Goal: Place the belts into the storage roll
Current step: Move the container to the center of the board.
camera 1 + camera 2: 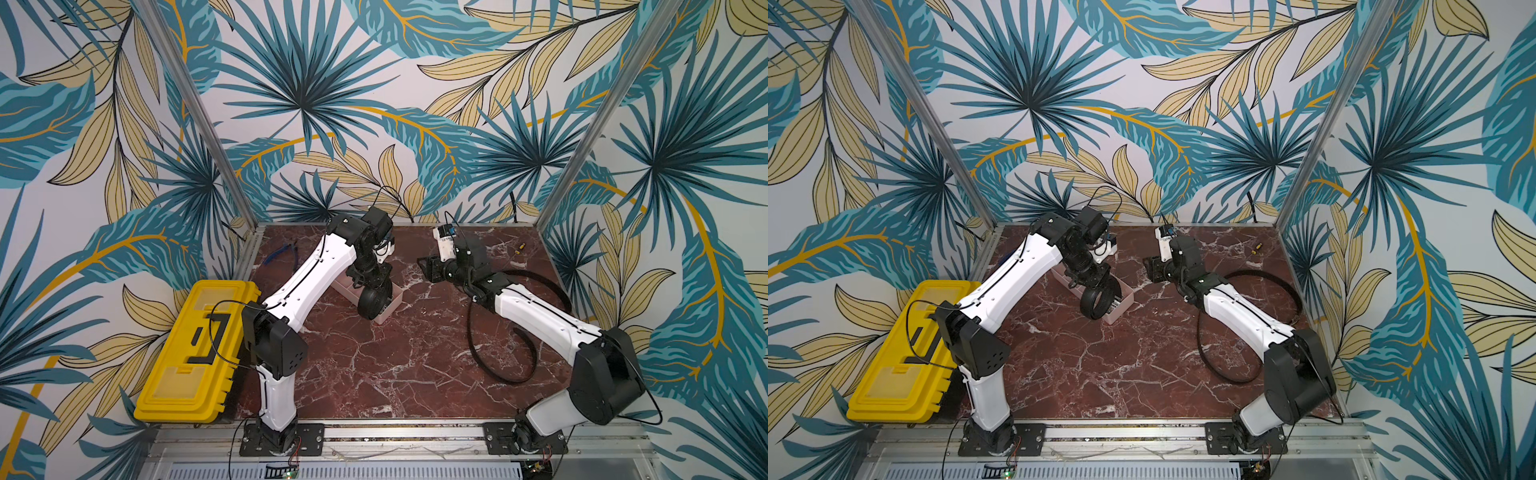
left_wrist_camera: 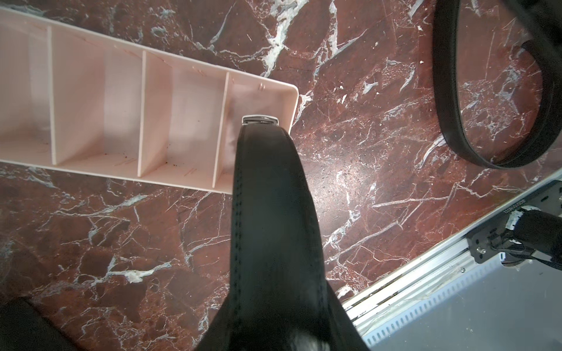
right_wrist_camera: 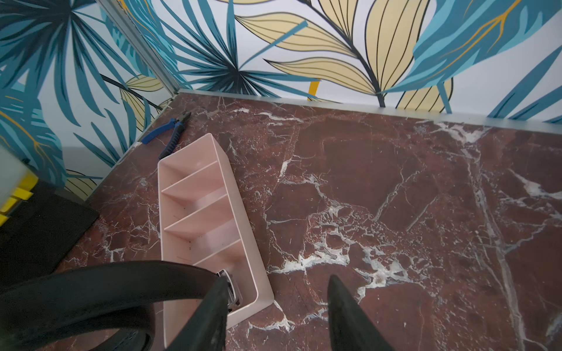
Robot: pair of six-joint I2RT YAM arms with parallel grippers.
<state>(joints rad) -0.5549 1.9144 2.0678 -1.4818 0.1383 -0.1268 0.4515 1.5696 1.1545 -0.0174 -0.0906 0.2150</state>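
tray (image 1: 395, 297): far end behind left arm (image 1: 309, 272)
loose belt (image 2: 445, 91): partly under right arm (image 1: 540, 318)
yellow speck (image 1: 519, 248): too small to tell

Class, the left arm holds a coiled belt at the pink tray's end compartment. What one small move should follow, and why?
Probably ease the left gripper down and inward: the coiled belt it grips has its buckle over the end compartment of the pink tray, but part of the coil appears to overhang the long wall, so it isn't seated.

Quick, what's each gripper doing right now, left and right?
Left gripper: closed on the coiled belt, at the end compartment of the pink tray.
Right gripper: open, holding nothing.
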